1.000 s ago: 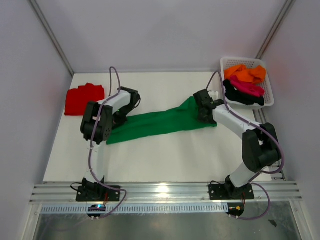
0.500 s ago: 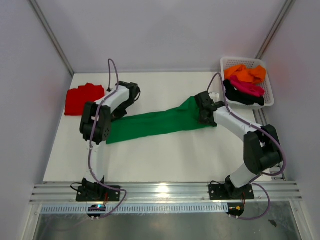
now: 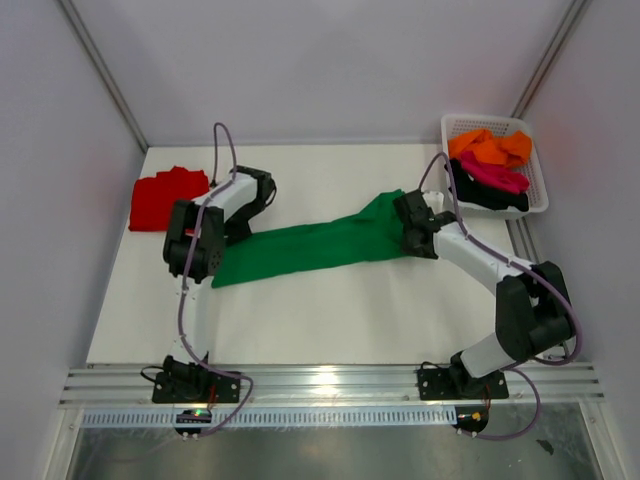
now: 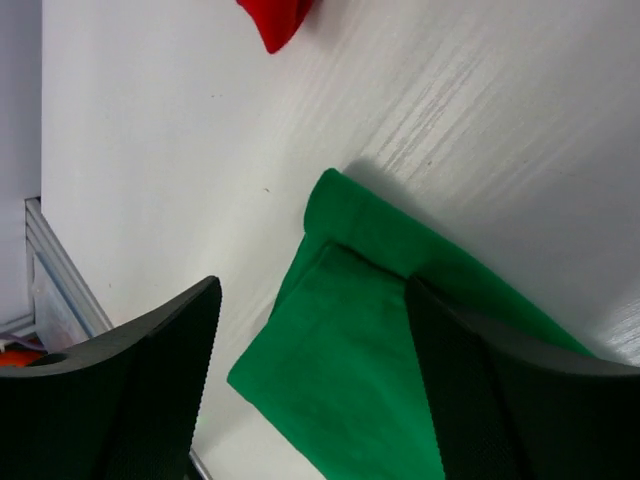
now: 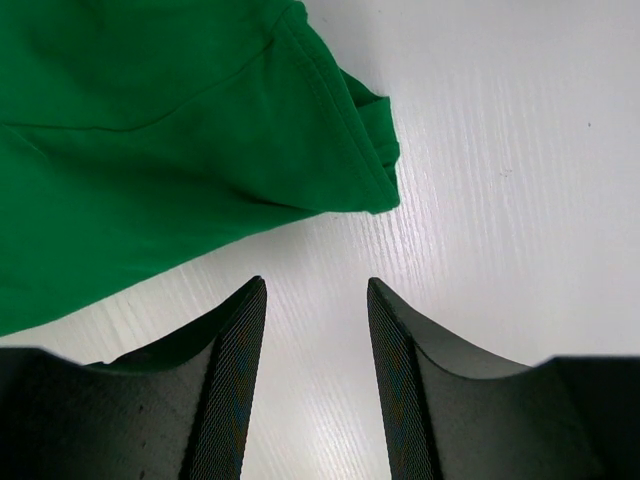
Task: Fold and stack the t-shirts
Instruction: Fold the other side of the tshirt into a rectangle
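Note:
A bright green t-shirt (image 3: 310,248) lies stretched in a long band across the white table. Its left end (image 4: 340,370) rests flat on the table between the fingers of my open left gripper (image 4: 312,290), which hovers over that end (image 3: 238,228). My right gripper (image 3: 411,236) is at the shirt's right end, open and empty (image 5: 316,285) over bare table. The green sleeve (image 5: 150,130) lies just ahead of its fingertips, apart from them. A folded red t-shirt (image 3: 165,197) sits at the far left; its tip (image 4: 275,20) shows in the left wrist view.
A white mesh basket (image 3: 487,119) at the back right holds orange (image 3: 490,147), magenta (image 3: 495,176) and black (image 3: 475,192) shirts. Grey walls close in the table on three sides. An aluminium rail (image 3: 330,382) runs along the near edge.
My left gripper has opened and let go of the green shirt's left end, which now lies on the table. My right gripper has drifted slightly toward the near edge.

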Controlling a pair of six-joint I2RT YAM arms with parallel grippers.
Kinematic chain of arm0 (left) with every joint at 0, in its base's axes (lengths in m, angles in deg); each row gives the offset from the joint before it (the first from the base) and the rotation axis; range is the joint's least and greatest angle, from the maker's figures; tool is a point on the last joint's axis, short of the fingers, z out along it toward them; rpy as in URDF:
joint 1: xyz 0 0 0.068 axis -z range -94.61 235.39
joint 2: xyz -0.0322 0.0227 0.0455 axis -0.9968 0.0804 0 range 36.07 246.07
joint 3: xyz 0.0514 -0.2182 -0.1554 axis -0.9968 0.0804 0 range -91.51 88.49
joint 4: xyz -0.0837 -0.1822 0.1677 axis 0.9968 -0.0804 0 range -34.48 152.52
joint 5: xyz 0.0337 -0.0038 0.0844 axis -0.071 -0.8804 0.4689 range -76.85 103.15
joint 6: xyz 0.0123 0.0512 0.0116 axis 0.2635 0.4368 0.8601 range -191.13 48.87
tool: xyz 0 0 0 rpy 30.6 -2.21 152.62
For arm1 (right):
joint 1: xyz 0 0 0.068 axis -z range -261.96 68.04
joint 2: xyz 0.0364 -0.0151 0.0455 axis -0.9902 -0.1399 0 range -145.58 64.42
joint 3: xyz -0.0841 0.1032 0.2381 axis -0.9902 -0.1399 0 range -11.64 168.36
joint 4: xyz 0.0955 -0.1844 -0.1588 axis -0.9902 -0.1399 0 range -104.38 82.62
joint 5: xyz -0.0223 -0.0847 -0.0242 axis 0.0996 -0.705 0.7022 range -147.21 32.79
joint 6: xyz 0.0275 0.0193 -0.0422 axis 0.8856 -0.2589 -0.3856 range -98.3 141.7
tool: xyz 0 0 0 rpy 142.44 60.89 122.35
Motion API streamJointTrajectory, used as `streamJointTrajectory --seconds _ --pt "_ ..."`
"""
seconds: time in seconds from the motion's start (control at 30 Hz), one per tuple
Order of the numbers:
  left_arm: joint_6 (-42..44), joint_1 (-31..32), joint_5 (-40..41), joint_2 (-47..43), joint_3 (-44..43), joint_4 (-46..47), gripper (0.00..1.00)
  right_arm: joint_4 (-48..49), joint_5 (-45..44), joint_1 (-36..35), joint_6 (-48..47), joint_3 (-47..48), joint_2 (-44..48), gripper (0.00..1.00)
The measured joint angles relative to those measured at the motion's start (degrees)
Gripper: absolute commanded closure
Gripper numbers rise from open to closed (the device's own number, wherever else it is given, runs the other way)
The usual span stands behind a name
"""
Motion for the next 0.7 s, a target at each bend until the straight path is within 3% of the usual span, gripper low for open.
streamJointTrajectory --seconds 0.1,0.37,0.7 --pt "-0.8 -0.2 1.4 0.0 -0.6 -1.8 0.16 0.5 0.3 0.0 0.0 -1.8 1.9 0.50" --pt "-0.9 -0.3 1.0 -1.5 -0.6 -2.1 0.15 3.6 2.7 0.0 -0.2 -5.3 6.5 0.50" --pt "1.4 -0.3 -6.3 -17.6 -1.2 -1.9 0.15 14.8 17.7 -1.5 -2.1 -6.2 10.6 0.50"
